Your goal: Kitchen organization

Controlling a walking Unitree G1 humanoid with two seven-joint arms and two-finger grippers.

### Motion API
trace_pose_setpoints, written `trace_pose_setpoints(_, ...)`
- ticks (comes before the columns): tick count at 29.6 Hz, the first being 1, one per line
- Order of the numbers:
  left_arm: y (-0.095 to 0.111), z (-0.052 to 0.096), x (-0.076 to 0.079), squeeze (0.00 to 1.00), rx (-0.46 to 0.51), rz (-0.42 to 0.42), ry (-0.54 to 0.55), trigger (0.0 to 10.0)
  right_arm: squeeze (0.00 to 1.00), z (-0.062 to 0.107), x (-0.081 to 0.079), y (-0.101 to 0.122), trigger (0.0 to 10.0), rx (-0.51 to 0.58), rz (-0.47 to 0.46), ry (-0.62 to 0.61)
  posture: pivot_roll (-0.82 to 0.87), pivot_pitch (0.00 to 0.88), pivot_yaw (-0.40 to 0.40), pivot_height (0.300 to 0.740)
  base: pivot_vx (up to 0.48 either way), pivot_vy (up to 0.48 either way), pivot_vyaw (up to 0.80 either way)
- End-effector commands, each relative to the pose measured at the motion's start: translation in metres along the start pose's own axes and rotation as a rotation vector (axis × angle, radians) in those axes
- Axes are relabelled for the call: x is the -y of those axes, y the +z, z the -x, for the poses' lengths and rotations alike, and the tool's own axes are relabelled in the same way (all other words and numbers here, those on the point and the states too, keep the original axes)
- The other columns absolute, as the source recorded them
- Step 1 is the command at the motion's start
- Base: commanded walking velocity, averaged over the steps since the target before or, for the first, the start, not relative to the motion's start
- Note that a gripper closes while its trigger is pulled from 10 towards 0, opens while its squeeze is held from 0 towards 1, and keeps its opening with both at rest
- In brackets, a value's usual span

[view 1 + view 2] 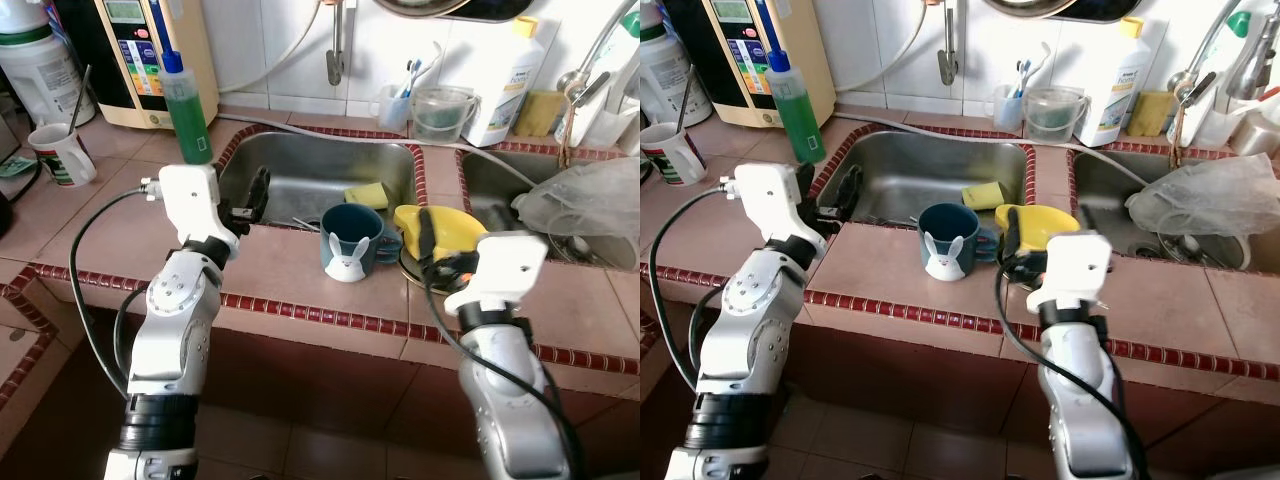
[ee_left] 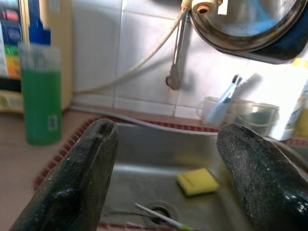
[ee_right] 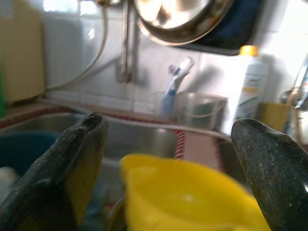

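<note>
A dark teal mug with a white rabbit face [image 1: 350,243] stands on the tiled ledge in front of the left sink [image 1: 300,165]. Just to its right a yellow bowl [image 1: 445,228] rests on a plate at the ledge. A yellow sponge [image 1: 367,195] lies in the sink basin. My left gripper [image 1: 257,197] hangs open over the sink's left rim, facing the sponge [image 2: 197,181]. My right gripper [image 1: 428,240] is open right at the yellow bowl [image 3: 187,197], which sits close in front of its fingers. Neither gripper holds anything.
A green soap bottle [image 1: 186,110] stands at the sink's back left, beside a water purifier [image 1: 150,60]. A white mug with a spoon [image 1: 62,153] is far left. A glass jug [image 1: 440,112], a toothbrush cup [image 1: 393,105] and a white bottle [image 1: 505,85] line the back. A plastic bag [image 1: 585,195] lies over the right sink.
</note>
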State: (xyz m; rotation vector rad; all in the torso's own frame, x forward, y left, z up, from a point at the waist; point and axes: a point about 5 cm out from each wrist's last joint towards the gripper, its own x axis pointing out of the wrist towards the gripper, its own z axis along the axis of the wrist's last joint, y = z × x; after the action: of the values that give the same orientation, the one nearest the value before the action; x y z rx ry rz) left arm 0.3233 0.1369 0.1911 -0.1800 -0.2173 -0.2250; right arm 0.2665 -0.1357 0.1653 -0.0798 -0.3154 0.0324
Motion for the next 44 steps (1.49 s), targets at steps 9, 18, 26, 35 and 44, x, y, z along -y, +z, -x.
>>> trace_pose_setpoints(9, -0.025, 0.018, -0.005, 0.00, -0.025, -0.049, 0.008, 10.0, 0.00, 0.004, -0.007, -0.013, 10.0, 0.007, -0.009, 0.050, -0.13, 0.002, 0.014, 0.711, 0.000, 0.000, 0.00)
trace_pose_setpoints(18, -0.038, 0.027, -0.006, 0.00, -0.017, -0.053, 0.020, 10.0, 0.00, 0.009, -0.010, -0.027, 10.0, 0.021, -0.029, 0.086, -0.13, 0.000, 0.014, 0.711, 0.000, 0.000, 0.00)
trace_pose_setpoints(26, -0.034, 0.023, -0.007, 0.00, 0.008, -0.108, 0.002, 10.0, 0.00, 0.006, -0.009, -0.028, 10.0, 0.043, -0.024, 0.089, -0.13, 0.000, 0.020, 0.711, 0.000, 0.000, 0.00)
trace_pose_setpoints(35, -0.027, 0.021, -0.002, 0.00, 0.027, -0.149, -0.051, 10.0, 0.00, 0.005, -0.008, -0.027, 10.0, 0.054, -0.024, 0.091, -0.13, 0.000, 0.017, 0.711, 0.000, 0.000, 0.00)
trace_pose_setpoints(44, -0.025, 0.019, 0.013, 0.00, -0.008, -0.188, -0.157, 10.0, 0.00, 0.007, -0.008, -0.027, 10.0, 0.056, -0.020, 0.094, -0.13, 0.013, 0.019, 0.711, 0.000, 0.000, 0.00)
